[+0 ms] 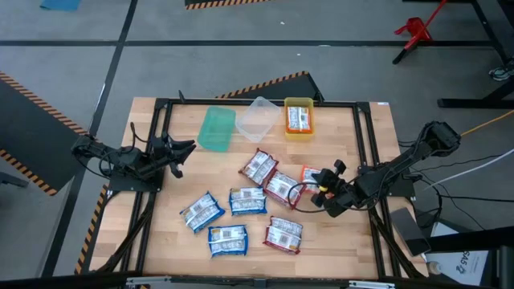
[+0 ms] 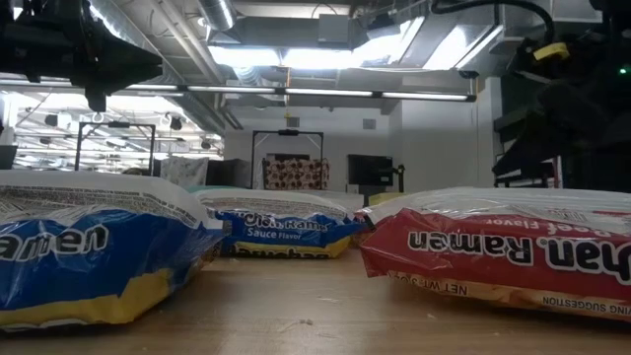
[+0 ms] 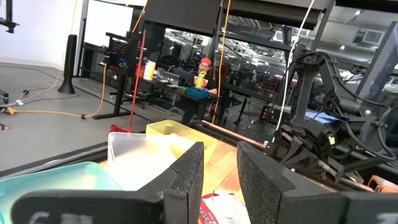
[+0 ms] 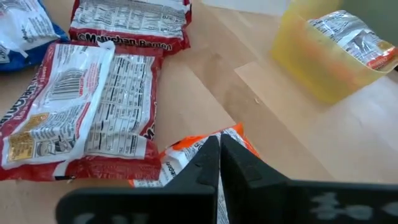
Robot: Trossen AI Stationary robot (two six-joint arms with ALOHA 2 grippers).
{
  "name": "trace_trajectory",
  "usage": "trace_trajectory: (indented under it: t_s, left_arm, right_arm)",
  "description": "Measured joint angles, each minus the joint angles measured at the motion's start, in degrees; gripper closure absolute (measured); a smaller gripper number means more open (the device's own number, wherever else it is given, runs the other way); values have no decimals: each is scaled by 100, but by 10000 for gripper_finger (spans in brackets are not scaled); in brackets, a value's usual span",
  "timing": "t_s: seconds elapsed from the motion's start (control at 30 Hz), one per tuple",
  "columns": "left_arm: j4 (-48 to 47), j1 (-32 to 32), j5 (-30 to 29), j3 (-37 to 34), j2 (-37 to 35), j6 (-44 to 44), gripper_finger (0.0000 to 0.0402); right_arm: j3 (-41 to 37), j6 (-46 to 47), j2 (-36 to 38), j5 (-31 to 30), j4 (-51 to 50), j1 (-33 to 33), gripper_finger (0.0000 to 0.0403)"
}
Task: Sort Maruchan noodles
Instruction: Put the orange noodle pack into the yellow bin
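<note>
My right hand [image 4: 219, 163] is held above the surface [image 1: 337, 241], fingers pinched together over the edge of an orange packet [image 4: 186, 155] that lies just beside a maroon packet [image 4: 81, 106]. My left hand [image 1: 178, 152] waits near the green bin [image 1: 216, 128], its fingers a narrow gap apart with nothing between them. One orange packet already lies in the yellow bin [image 1: 299, 128]; the clear bin [image 1: 257, 119] between the two looks empty. The other Maruchan noodles are loose in the middle of the surface: three blue packets [image 1: 229, 239] toward the left, three maroon ones toward the right.

I judge these packets light, with a brittle block inside and a slick, crinkly wrapper. The crimped end seam is the safest hold; a pinch on the middle could crack the noodles or slide off.

From above, my arm covers most of the orange packet, so I cannot say how close the fingers are to the wrapper. The low view shows packets close up, with my left hand and right arm dark at the top.
</note>
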State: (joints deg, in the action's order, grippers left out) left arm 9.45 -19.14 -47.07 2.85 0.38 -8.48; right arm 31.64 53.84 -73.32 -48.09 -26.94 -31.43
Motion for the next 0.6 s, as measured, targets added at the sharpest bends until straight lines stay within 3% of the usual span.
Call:
trace_trajectory:
  t_s: [0.17,0.33,0.5,0.6]
  left_arm:
    - [0,-1,0,0,0,6,311]
    - [0,-1,0,0,-2,6,311]
    - [0,-2,-42,0,-2,6,311]
    - [0,-2,-43,0,-2,3,311]
  right_arm:
    - [8,-24,87,623,-349,-3,359]
    - [8,-147,303,1313,-809,-119,261]
    - [-5,-45,442,866,-1294,-483,158]
    - [-183,16,439,810,-1143,-547,121]
